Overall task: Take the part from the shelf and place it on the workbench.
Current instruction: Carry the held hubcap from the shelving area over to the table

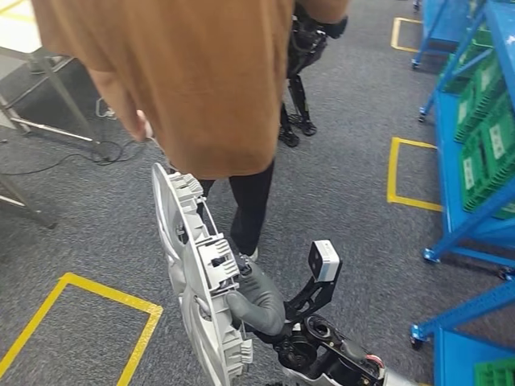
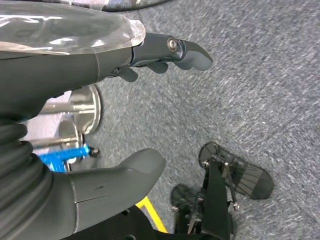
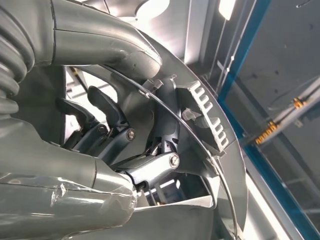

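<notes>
- Gripping from both faces, my right hand [image 3: 124, 145] has its dark fingers [image 3: 103, 107] hooked through the openings of the pale grey round ribbed plastic part [image 1: 200, 281], with the thick grey thumb [image 3: 113, 47] lying across its curved rim.
- In the head view the same right hand [image 1: 258, 301] holds the part on edge, low in front of me above the grey carpet floor [image 1: 340, 161], so it is off the shelf and not yet on any workbench.
- I judge the part light but wide and stiff, with thin clips and fins that could snap; the hold at rim and rib looks sound, though the disc may swing about the wrist.
- My left hand [image 2: 113, 115] hangs over the carpet holding nothing, fingers [image 2: 181, 50] straight and thumb well apart from them.
- A person in a brown top [image 1: 200, 72] stands just beyond the part, one hand [image 1: 130, 112] near its upper edge; I cannot tell if it touches.
- Blue metal shelving with green bins [image 1: 479, 137] stands off to my right, with yellow tape lines [image 1: 97, 293] on the floor.
</notes>
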Controlling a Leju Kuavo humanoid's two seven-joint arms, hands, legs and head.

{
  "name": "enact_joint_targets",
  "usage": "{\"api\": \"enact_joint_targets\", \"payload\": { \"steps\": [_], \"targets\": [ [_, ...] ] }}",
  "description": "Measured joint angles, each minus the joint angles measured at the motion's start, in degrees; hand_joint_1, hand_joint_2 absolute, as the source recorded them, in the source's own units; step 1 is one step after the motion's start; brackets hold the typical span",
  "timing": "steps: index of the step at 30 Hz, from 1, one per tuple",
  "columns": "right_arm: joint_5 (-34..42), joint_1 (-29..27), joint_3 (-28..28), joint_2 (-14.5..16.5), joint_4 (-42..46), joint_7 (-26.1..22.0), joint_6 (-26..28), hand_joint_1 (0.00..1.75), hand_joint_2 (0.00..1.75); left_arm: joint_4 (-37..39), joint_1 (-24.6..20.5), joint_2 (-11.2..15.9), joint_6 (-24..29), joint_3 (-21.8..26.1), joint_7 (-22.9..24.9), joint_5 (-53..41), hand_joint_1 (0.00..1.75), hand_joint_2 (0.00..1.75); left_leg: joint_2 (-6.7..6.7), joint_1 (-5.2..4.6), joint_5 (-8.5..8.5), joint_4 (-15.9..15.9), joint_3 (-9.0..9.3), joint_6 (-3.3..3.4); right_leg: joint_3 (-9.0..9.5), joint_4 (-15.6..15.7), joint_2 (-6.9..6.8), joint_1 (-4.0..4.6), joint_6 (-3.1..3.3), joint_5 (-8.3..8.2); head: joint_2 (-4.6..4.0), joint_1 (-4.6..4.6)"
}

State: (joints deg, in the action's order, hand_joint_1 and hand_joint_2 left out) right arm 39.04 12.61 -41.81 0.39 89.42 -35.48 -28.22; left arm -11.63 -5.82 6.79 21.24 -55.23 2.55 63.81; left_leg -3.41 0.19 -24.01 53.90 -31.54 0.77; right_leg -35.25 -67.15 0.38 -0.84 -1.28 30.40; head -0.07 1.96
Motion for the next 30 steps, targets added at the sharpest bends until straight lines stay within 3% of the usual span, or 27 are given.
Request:
{"api": "enact_joint_targets", "payload": {
  "steps": [2,4,6,7,9,10,12,13,14,15,17,19,21,23,25,27,28,29,30],
  "targets": [
    [-0.04,0.03,0.01,0.0,-0.01,0.04,-0.03,1.75,1.75,0.0,-0.02,-0.09,0.01,0.0,0.01,0.08,0.0,1.75,-1.29,0.05,-0.2,0.04,0.23,-0.21,3.02,7.59,2.07,0.15,0.71,-3.86,0.0,0.09],
    [-0.05,0.13,0.01,0.01,-0.02,0.06,-0.1,1.75,1.75,0.0,-0.1,-0.11,0.04,0.0,0.02,0.18,0.0,1.75,-2.33,0.2,-0.27,0.27,-0.25,-0.67,4.73,11.42,3.42,0.28,0.98,-4.34,0.0,0.15],
    [-0.07,0.18,0.01,0.04,-0.02,0.09,-0.16,1.75,1.75,0.01,-0.06,-0.06,0.08,0.0,0.06,0.27,0.0,1.75,-3.15,0.35,-0.21,0.46,-0.83,-1.3,5.39,12.36,2.79,0.2,1.02,-4.05,0.0,0.3],
    [-0.08,0.17,0.02,0.05,-0.03,0.13,-0.17,1.75,1.75,0.01,0.0,-0.06,0.11,-0.01,0.09,0.31,0.0,1.75,-2.72,0.36,-0.46,0.85,-1.07,-1.61,5.65,12.58,2.26,0.08,1.15,-4.2,0.0,0.32],
    [-0.08,0.2,0.02,0.1,-0.04,0.17,-0.19,1.75,1.75,0.01,-0.04,-0.08,0.15,-0.01,0.12,0.38,0.0,1.75,-0.32,0.31,-2.65,4.63,-2.93,-2.27,6.03,13.21,0.93,-0.22,1.66,-4.43,0.0,-0.49],
    [-0.08,0.19,0.03,0.1,-0.05,0.19,-0.19,1.75,1.75,0.0,-0.12,-0.11,0.16,-0.02,0.11,0.4,0.0,1.75,1.18,0.41,-4.41,8.27,-4.82,-2.59,6.1,13.31,0.22,-0.13,1.85,-4.42,0.0,-0.9],
    [-0.08,0.16,0.03,0.1,-0.06,0.19,-0.2,1.75,1.75,0.0,-0.2,-0.13,0.16,-0.01,0.09,0.42,0.0,1.75,2.45,0.78,-7.16,15.86,-9.07,-3.27,6.1,13.32,-1.22,-0.12,2.02,-4.25,0.0,-1.5],
    [-0.1,0.15,0.03,0.1,-0.07,0.2,-0.2,1.75,1.75,0.0,-0.15,-0.12,0.16,-0.01,0.07,0.42,0.0,1.75,2.67,1.01,-7.16,17.54,-10.21,-3.59,6.15,13.31,-1.9,-0.19,1.97,-4.13,0.0,-1.69],
    [-0.11,0.15,0.02,0.11,-0.07,0.2,-0.2,1.75,1.75,0.0,-0.07,-0.09,0.16,0.0,0.04,0.43,0.0,1.75,2.9,1.25,-6.02,16.84,-10.12,-3.9,6.25,13.29,-2.51,-0.32,1.81,-3.97,0.0,-1.88],
    [-0.11,0.15,0.02,0.11,-0.07,0.21,-0.2,1.75,1.75,0.0,-0.01,-0.04,0.16,0.0,0.02,0.45,0.0,1.75,3.36,1.5,-4.02,13.87,-8.82,-4.21,6.41,13.2,-3.08,-0.5,1.55,-3.75,0.0,-2.08],
    [-0.11,0.18,0.02,0.11,-0.07,0.25,-0.2,1.75,1.75,0.0,-0.01,-0.06,0.16,0.0,-0.07,0.47,0.0,1.75,5.62,1.76,-0.14,5.62,-4.82,-4.63,6.66,12.73,-4.07,-0.54,0.75,-3.07,0.0,-2.65],
    [-0.15,0.24,0.01,0.11,-0.07,0.33,-0.22,1.75,1.75,0.0,-0.13,-0.12,0.16,0.0,-0.14,0.52,0.0,1.75,6.78,1.59,0.97,1.6,-2.87,-3.92,6.95,12.41,-4.87,-0.24,-0.07,-2.41,0.0,-2.57],
    [-0.18,0.35,-0.01,0.14,-0.07,0.39,-0.28,1.75,1.75,0.0,-0.13,-0.07,0.16,0.0,-0.14,0.58,0.0,1.75,5.68,1.37,0.68,1.53,-2.84,-2.62,7.56,12.62,-5.56,-0.27,-0.75,-2.06,0.0,-1.95],
    [-0.17,0.49,-0.02,0.19,-0.05,0.44,-0.36,1.75,1.75,0.0,-0.07,-0.07,0.16,0.0,-0.14,0.61,0.0,1.75,4.7,1.4,0.62,1.42,-2.6,-1.67,7.44,11.49,-4.3,-0.6,-1.28,-0.79,0.0,-1.48],
    [-0.14,0.55,-0.02,0.2,-0.05,0.47,-0.45,1.75,1.75,0.0,-0.11,-0.05,0.16,0.0,-0.14,0.63,0.0,1.75,3.75,1.4,0.59,1.31,-2.39,-0.92,4.83,5.53,-1.82,-0.7,-1.37,2.63,0.0,-0.73],
    [-0.12,0.48,-0.01,0.2,-0.07,0.47,-0.51,1.75,1.75,0.0,-0.16,-0.03,0.16,0.0,-0.14,0.64,0.0,1.75,2.61,1.08,0.52,1.32,-2.31,-0.5,0.65,-3.11,-0.77,-0.56,-1.17,6.01,0.0,0.01],
    [-0.11,0.45,-0.02,0.2,-0.08,0.49,-0.52,1.75,1.75,0.0,-0.16,-0.03,0.16,0.0,-0.14,0.64,0.0,1.75,1.92,0.89,0.48,1.33,-2.23,-0.41,-0.78,-5.65,-0.65,-0.47,-1.02,6.39,0.0,0.24],
    [-0.11,0.44,-0.02,0.2,-0.1,0.5,-0.53,1.75,1.75,0.0,-0.14,-0.03,0.16,0.0,-0.14,0.66,0.0,1.75,1.18,0.73,0.43,1.34,-2.08,-0.35,-1.18,-5.86,-0.57,-0.38,-0.78,5.54,0.0,0.41],
    [-0.11,0.44,-0.03,0.2,-0.12,0.51,-0.55,1.75,1.75,0.0,-0.12,-0.04,0.16,0.0,-0.14,0.69,0.0,1.75,0.42,0.62,0.38,1.34,-1.89,-0.33,-0.47,-3.66,-0.42,-0.28,-0.46,3.61,0.0,0.52]
  ]
}}
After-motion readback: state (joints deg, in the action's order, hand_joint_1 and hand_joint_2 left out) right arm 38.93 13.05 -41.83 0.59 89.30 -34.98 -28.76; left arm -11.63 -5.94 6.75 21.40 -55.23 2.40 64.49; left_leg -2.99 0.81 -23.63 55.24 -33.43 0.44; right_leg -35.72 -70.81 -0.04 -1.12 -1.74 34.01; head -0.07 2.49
